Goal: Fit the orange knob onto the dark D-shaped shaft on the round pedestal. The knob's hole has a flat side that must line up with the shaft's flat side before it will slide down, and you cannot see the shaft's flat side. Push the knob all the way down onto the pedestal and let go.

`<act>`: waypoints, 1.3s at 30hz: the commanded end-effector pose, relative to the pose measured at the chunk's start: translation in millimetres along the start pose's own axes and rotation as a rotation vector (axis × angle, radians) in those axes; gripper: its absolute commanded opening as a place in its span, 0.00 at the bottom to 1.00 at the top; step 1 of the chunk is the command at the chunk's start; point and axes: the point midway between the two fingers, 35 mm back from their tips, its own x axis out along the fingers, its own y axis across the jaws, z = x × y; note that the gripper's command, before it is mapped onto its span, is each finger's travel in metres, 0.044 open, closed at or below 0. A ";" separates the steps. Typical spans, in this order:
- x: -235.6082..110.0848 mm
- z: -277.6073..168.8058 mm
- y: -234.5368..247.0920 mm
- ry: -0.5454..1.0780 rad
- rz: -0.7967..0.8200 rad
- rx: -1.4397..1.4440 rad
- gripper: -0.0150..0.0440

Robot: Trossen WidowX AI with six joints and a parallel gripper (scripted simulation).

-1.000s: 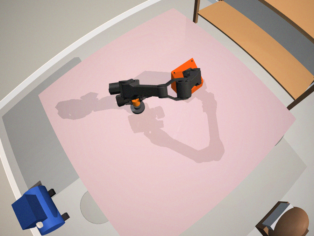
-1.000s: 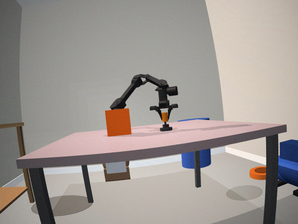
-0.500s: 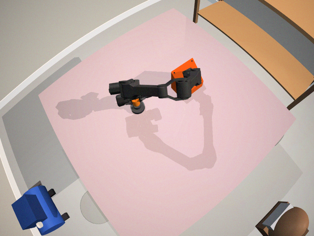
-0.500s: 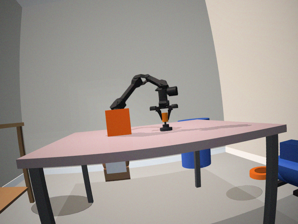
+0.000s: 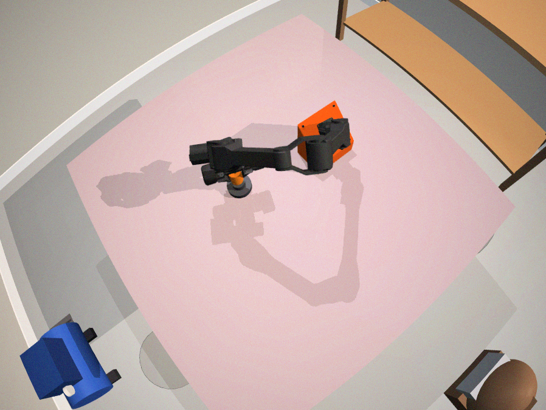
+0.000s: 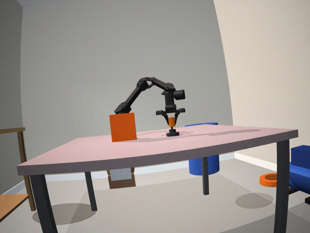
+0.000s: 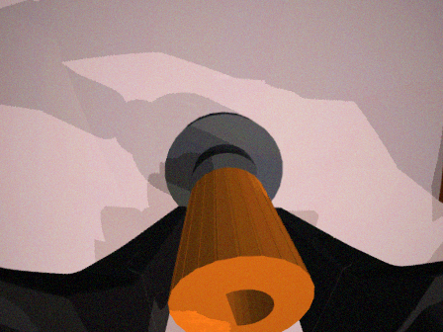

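Note:
The orange knob [image 5: 236, 178] [image 6: 171, 121] [image 7: 237, 241] is upright between my gripper's black fingers. My gripper [image 5: 234, 176] [image 6: 172, 123] [image 7: 229, 215] is shut on it and points straight down. The knob hangs right over the dark shaft [image 6: 172, 129] on the round grey pedestal [image 5: 241, 190] [image 6: 172, 134] [image 7: 180, 158]. In the side view a short length of shaft shows between knob and pedestal. In the wrist view the knob's top face shows its D-shaped hole, flat side to the left. The knob hides the shaft's flat side.
The arm's orange base block [image 5: 314, 126] [image 6: 122, 127] stands behind and to the right of the pedestal on the pink table top [image 5: 264, 308] [image 6: 100, 150]. A wooden bench [image 5: 441, 75] stands beyond the far right edge. Blue objects [image 5: 61, 366] stand on the floor.

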 end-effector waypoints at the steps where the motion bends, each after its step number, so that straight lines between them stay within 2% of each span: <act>1: -3.3 -0.9 0.6 0.001 0.000 0.005 0.25; 10: -2.7 -0.8 -0.4 0.001 0.000 0.214 0.25; 39: 1.1 0.5 0.0 0.001 0.000 0.190 0.25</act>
